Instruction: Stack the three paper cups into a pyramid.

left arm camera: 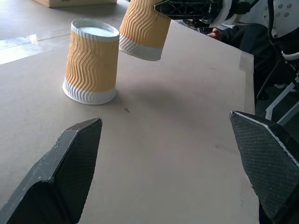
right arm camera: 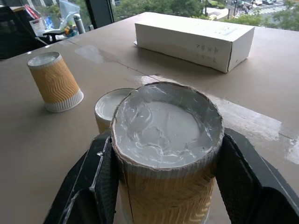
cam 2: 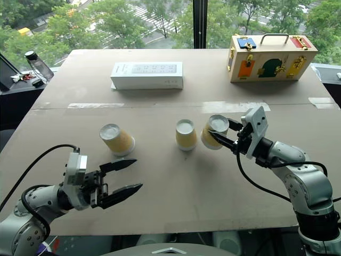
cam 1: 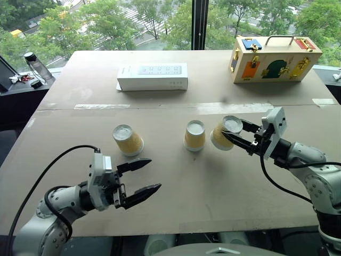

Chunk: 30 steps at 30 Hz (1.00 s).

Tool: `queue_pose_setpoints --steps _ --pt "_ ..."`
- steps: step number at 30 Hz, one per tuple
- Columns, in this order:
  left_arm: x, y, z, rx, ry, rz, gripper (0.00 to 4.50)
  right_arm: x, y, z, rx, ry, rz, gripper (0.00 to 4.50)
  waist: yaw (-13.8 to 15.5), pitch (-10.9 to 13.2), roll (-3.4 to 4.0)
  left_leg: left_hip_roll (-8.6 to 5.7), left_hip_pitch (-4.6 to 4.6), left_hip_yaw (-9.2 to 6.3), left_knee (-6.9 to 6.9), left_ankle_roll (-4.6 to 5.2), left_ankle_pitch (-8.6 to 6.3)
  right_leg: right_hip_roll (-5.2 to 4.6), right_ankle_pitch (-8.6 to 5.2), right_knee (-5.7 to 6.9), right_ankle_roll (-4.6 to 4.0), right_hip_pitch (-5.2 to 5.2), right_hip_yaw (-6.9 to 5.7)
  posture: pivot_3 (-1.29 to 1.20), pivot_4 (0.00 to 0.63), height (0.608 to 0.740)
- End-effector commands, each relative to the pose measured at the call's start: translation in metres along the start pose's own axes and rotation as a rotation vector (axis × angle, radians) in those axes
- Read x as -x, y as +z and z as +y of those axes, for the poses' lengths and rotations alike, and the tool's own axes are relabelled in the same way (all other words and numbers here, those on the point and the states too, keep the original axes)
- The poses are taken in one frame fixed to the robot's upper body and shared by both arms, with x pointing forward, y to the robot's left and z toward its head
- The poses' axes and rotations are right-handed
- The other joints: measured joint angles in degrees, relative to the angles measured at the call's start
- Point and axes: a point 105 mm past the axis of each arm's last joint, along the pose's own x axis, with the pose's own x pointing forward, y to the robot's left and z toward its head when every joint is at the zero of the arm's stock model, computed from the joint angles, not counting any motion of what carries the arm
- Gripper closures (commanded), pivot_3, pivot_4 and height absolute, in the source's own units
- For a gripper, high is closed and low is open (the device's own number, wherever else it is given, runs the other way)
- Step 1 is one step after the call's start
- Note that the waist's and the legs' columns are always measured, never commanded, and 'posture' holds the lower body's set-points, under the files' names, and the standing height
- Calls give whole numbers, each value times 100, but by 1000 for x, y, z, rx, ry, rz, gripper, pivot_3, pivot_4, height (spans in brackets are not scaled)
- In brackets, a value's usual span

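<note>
With the right gripper (cam 1: 234,136) clamped on a tilted cup (cam 1: 224,133) beside the middle cup (cam 1: 194,135), and the left gripper (cam 1: 143,178) open near the left cup (cam 1: 128,140), a careless swing risks toppling the middle cup.

Robot test room beside a high window.

A large table (cam 1: 176,192) covered in plain brown board, its sheets joined with strips of clear tape (cam 1: 101,106), stands against floor-to-ceiling glass with a dark window post (cam 1: 200,24); treetops and a street show far below. On the table: a long white box (cam 1: 153,76) and a wooden box (cam 1: 274,58) with a metal handle and coloured doors fitted with latches and locks, a practice piece. A side ledge holds a clear bottle (cam 1: 37,66) and small odds and ends. Loose black cables (cam 1: 40,181) run over the table's near edge.
</note>
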Motion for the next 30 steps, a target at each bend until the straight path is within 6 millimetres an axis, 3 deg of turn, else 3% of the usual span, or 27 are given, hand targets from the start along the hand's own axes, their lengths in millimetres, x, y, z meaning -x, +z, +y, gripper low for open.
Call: queue_pose_setpoints --steps 1,9,22,28,30 --pt "8 7 -4 -21 -6 -17 0 -2 -1 -4 64 -13 15 2376 -4 2 -4 -2 -1 1 0 0 0 -2 0 -1 0 0 1 0 150 740" --pt "11 3 -7 -16 26 -19 0 -12 -9 -9 75 -30 20 2376 -16 6 -7 2 -1 -3 -3 -1 0 -2 7 -2 12 -2 -6 0 150 740" --pt "15 -1 -4 -15 81 -16 0 -27 -17 2 59 9 24 2376 -17 6 -8 2 -2 -3 -3 -1 0 -5 0 -2 0 -2 -6 0 150 740" --pt "17 -1 2 -20 129 -29 0 -23 -18 -2 83 -12 26 74 -17 6 -8 2 1 -3 -3 -1 0 -5 1 0 -2 -2 -5 0 150 740" --pt "20 -1 10 -31 193 -32 0 -19 -11 -4 103 -18 -1 74 -16 6 -8 2 -1 -3 -3 -1 0 -5 1 -1 -1 -2 -6 0 150 740"
